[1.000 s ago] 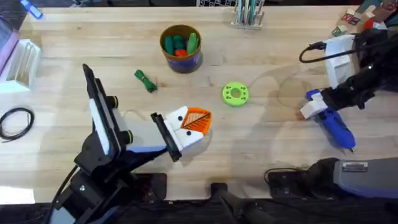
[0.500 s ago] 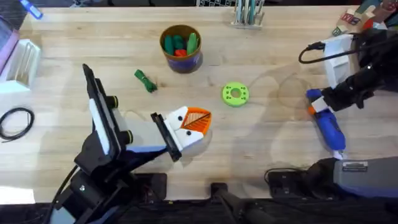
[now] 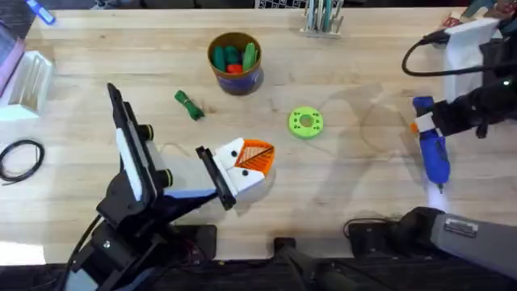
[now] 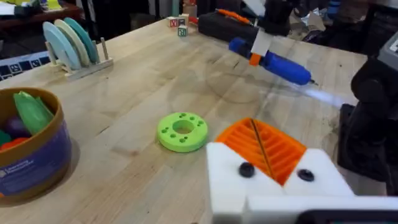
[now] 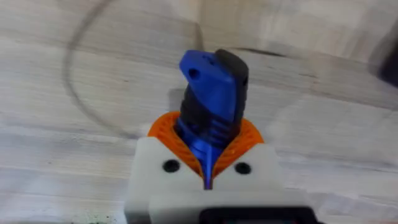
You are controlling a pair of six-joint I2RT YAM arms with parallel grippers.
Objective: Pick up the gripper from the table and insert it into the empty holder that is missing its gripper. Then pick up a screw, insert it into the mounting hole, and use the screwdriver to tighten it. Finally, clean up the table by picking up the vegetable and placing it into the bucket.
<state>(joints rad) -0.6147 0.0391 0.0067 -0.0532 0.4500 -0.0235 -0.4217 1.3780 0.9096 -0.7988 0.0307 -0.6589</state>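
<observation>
Your right hand grips the blue screwdriver, which has swung tip-down and lifted toward the desk's right edge within the last second. Your left hand, orange pads closed together, waits near the green disc; the vegetable lies beside the bucket.

The vegetable lies left of the bucket — the screwdriver far right, seemingly above the table.

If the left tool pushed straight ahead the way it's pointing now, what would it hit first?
Most likely the green disc. In the left wrist view it lies on the table just beyond the left tool, nothing between them. Depth is hard to judge, so it could pass slightly to one side.
</observation>
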